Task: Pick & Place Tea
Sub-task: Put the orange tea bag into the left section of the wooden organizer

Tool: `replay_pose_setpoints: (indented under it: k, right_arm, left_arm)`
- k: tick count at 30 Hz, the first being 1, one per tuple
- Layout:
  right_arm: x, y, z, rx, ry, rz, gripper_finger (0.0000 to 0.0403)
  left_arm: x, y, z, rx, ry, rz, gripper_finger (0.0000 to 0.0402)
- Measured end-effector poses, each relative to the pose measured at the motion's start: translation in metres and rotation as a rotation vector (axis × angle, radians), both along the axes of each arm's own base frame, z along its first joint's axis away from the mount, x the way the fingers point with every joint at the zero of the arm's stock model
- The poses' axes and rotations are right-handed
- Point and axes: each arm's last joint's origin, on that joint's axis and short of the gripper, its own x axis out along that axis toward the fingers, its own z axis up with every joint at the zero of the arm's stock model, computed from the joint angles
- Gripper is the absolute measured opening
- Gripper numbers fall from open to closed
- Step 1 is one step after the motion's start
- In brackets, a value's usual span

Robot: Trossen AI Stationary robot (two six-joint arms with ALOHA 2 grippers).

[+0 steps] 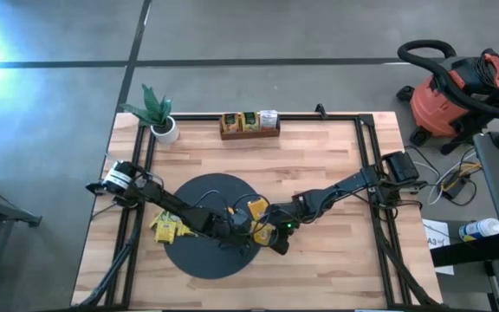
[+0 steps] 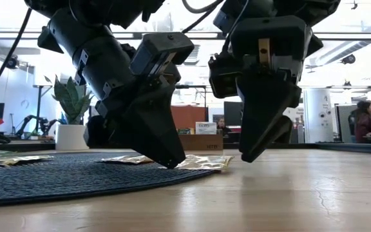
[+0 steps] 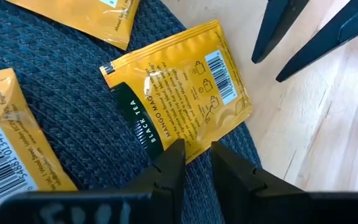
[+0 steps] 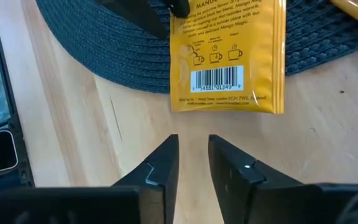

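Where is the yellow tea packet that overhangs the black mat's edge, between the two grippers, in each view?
High view: yellow tea packet at the mat's right rim, between the arms.
Low view: flat at the mat edge, between the grippers.
Left wrist view: centre, ahead of the fingers.
Right wrist view: top centre.
Shared landmark: black mat.

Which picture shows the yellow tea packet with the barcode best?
The left wrist view: the flat square yellow foil tea packet shows whole, mostly on the round dark woven mat. The right wrist view cuts its top, the low view shows its edge, the high view shows it tiny.
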Motion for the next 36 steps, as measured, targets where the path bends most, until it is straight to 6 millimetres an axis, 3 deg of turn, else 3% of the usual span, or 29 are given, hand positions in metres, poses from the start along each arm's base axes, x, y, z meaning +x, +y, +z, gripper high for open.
replay_pose_setpoints:
  k: [10,36]
  right_arm:
    - [0.006,0.003,0.008,0.014,-0.025,0.002,0.0071]
    - [-0.005,-0.001,-0.002,-0.053,0.089,-0.048,0.0079]
  left_arm:
    - [0.0,0.001,0.0,0.0,0.002,0.012,0.008]
    - [0.0,0.002,-0.001,-0.007,0.005,0.027,0.008]
